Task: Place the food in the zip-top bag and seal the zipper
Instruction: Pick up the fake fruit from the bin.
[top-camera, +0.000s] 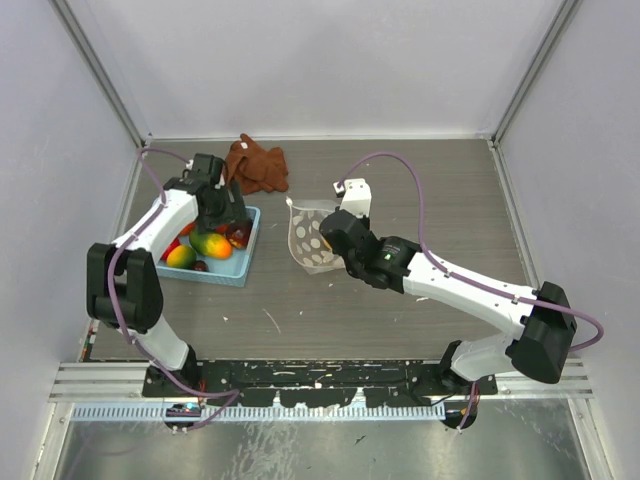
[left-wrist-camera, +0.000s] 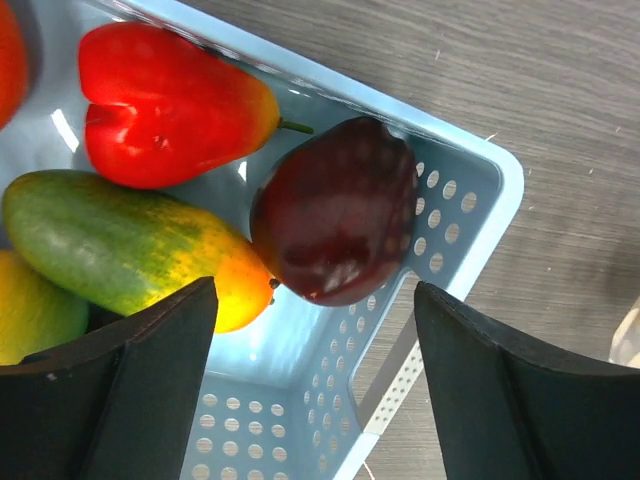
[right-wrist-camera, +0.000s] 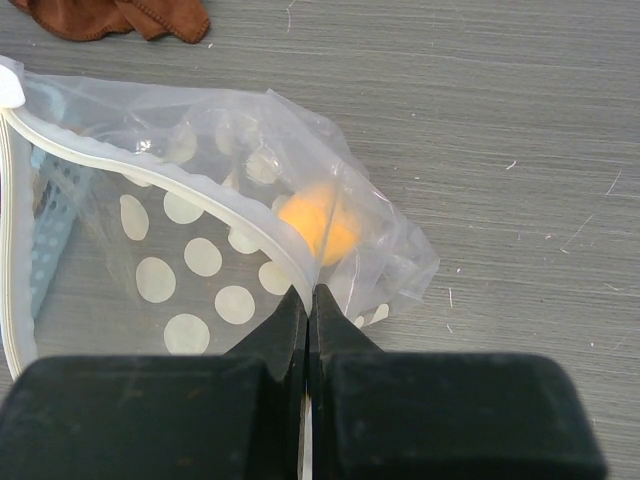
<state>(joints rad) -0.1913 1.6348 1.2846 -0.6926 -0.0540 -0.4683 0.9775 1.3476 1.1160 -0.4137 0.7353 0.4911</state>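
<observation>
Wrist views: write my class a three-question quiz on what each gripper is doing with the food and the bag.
1. True or false: the right gripper is shut on the zip-top bag at its edge.
2. Which food lies straight ahead of the open left gripper? A) red pepper B) dark purple fruit C) banana
3. Fill in: the food piece inside the bag is ___ in colour.
Key: 1 true; 2 B; 3 orange.

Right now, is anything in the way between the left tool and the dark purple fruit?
Nothing visible. The left tool is open right over the purple fruit in the basket. The green-orange fruit lies close beside it, so the tool might bump that.
</observation>
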